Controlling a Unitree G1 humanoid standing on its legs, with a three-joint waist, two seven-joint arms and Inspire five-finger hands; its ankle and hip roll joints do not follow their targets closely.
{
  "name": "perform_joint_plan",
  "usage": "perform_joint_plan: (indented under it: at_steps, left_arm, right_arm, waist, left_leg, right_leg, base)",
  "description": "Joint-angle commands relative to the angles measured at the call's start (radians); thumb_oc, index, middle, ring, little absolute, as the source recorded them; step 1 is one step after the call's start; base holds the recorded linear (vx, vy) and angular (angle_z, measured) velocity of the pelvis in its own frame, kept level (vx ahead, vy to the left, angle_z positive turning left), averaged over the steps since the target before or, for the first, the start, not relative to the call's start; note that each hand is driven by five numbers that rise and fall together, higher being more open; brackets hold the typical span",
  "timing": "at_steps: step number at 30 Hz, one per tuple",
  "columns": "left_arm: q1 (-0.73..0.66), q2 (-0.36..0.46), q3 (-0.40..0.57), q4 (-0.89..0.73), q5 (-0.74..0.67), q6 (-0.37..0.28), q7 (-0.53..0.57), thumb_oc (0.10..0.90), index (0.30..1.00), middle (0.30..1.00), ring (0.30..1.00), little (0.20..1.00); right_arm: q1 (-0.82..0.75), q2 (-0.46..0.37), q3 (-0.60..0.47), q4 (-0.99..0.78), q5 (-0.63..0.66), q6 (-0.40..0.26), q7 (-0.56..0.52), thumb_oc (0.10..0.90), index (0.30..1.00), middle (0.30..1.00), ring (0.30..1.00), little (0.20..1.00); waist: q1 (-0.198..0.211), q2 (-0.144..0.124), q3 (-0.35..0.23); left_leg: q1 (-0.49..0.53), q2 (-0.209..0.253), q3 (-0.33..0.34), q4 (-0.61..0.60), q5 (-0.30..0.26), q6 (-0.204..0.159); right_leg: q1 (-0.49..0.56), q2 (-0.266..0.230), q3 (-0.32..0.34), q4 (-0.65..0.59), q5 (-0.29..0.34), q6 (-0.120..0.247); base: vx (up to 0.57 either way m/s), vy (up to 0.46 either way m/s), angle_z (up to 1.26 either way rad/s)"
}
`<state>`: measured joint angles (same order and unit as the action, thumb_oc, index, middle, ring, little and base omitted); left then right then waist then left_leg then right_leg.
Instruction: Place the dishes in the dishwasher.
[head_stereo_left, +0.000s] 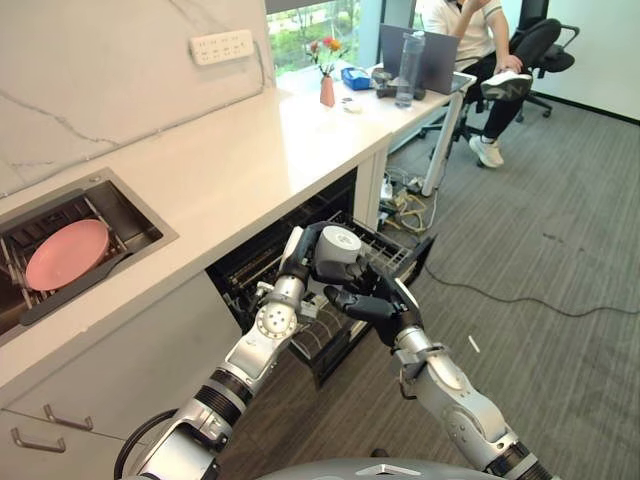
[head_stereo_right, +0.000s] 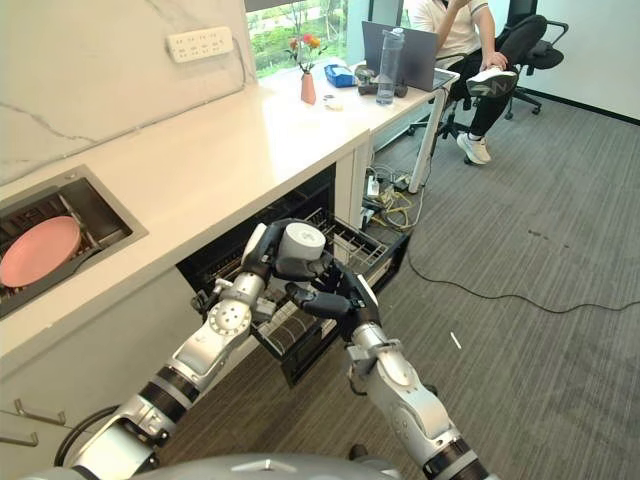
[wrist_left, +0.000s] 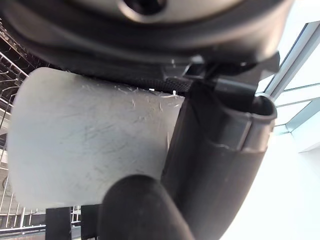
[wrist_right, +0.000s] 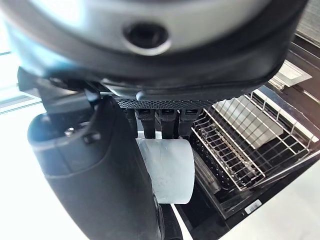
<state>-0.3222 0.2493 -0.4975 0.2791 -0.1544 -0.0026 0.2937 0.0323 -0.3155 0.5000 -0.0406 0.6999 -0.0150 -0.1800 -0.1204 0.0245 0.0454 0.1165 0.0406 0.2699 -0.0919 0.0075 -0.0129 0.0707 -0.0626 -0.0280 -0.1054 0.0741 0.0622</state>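
The left hand (head_stereo_left: 318, 252) is curled round a pale frosted cup (head_stereo_left: 340, 245), holding it over the pulled-out dishwasher rack (head_stereo_right: 350, 245) — the left wrist view shows the cup's scratched side pressed between the thumb and the fingers. Just to its right, the right hand (head_stereo_left: 372, 303) reaches in with fingers bent toward the cup; in the right wrist view the cup sits just past those fingers, but whether they grip it or only touch it I cannot tell.

The risk, as I judge it, lies in this two-handed moment. If one hand lets go before the other has a firm hold, the smooth cup could slip and drop onto the wire rack or past it onto the open dishwasher door (head_stereo_left: 415, 262). If both pull at once, it could twist out of either grasp. The two hands are also crowded over the rack's front edge, so a lowering move may knock a wrist against the wires.

Around them, from the left: a pink plate (head_stereo_left: 66, 253) lies in the sink (head_stereo_left: 120, 205), not yet loaded. The white countertop (head_stereo_left: 230, 160) runs above the dishwasher opening. Farther right, a desk carries a small vase of flowers (head_stereo_left: 327, 75), a bottle (head_stereo_left: 404, 68) and a laptop (head_stereo_left: 435, 62), and a seated person (head_stereo_left: 480, 50) is well apart from the work.
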Motion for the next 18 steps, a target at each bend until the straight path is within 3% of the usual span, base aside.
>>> perform_joint_plan:
  at_steps: [1, 11, 18]
  left_arm:
    - [-0.243, -0.047, -0.097, 0.067, 0.042, -0.064, 0.010, 0.400, 0.300, 0.300, 0.300, 0.300]
    - [-0.327, -0.082, -0.158, 0.128, 0.083, -0.048, 0.053, 0.400, 0.300, 0.300, 0.300, 0.300]
    - [-0.356, -0.112, -0.186, 0.152, 0.089, -0.038, 0.081, 0.400, 0.300, 0.300, 0.300, 0.300]
  right_arm:
    - [-0.189, 0.075, -0.007, -0.052, 0.016, -0.099, 0.021, 0.800, 0.900, 0.900, 0.900, 0.900]
    - [-0.268, 0.096, 0.044, 0.015, 0.057, -0.081, -0.050, 0.800, 0.900, 0.900, 0.900, 0.900]
    - [-0.298, 0.156, 0.082, 0.082, 0.081, -0.083, -0.114, 0.800, 0.900, 0.900, 0.900, 0.900]
  waist:
    - [0.006, -0.002, -0.024]
    - [0.013, -0.008, -0.018]
    - [0.020, -0.011, -0.016]
  left_leg:
    - [-0.007, 0.057, -0.082, 0.005, -0.014, -0.066]
    - [-0.016, 0.053, -0.089, 0.005, -0.014, -0.065]
    - [-0.019, 0.049, -0.097, 0.005, -0.017, -0.062]
  right_leg:
    - [0.024, -0.047, -0.026, 0.018, -0.025, 0.081]
    - [0.022, -0.051, -0.031, 0.018, -0.018, 0.082]
    - [0.022, -0.054, -0.033, 0.018, -0.016, 0.080]
  base:
    - [0.01, 0.003, 0.07]
    - [0.00, 0.000, 0.00]
    - [0.00, 0.006, 0.01]
